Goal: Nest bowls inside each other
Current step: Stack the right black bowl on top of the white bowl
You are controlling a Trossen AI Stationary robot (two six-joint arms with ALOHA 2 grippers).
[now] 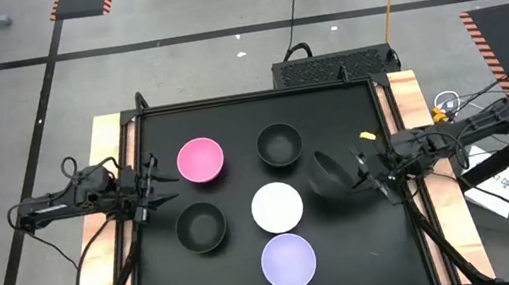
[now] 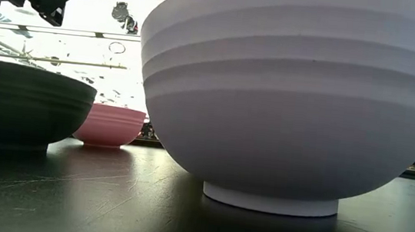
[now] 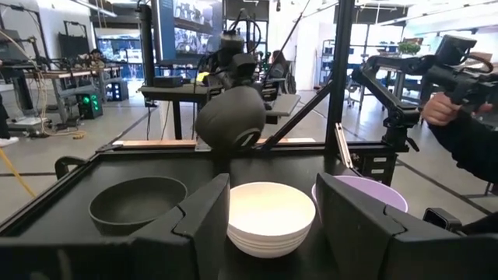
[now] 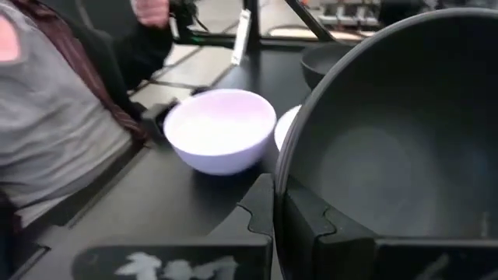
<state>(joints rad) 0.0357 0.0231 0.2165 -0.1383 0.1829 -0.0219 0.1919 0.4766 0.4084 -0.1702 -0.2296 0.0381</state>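
Five bowls stand upright on their bases on the black table: a pink bowl, a black bowl at the far middle, a second black bowl, a white bowl and a lavender bowl nearest the front. A third black bowl hangs tipped on its side at the table's right, with my right gripper shut on it. My left gripper stands open at the left edge, pointing level toward the white bowl, with nothing between its fingers. My right gripper pinches the black bowl's rim, one finger outside the wall and one inside. The fingers come nearly level from the table's right side. The bowl is lifted clear and tipped, its base facing the table's left and its hollow facing the gripper.
A small yellow part sits on my right gripper. Raised black rails frame the table. A person stands beyond the front right, with a hand and a black sleeve in the wrist views.
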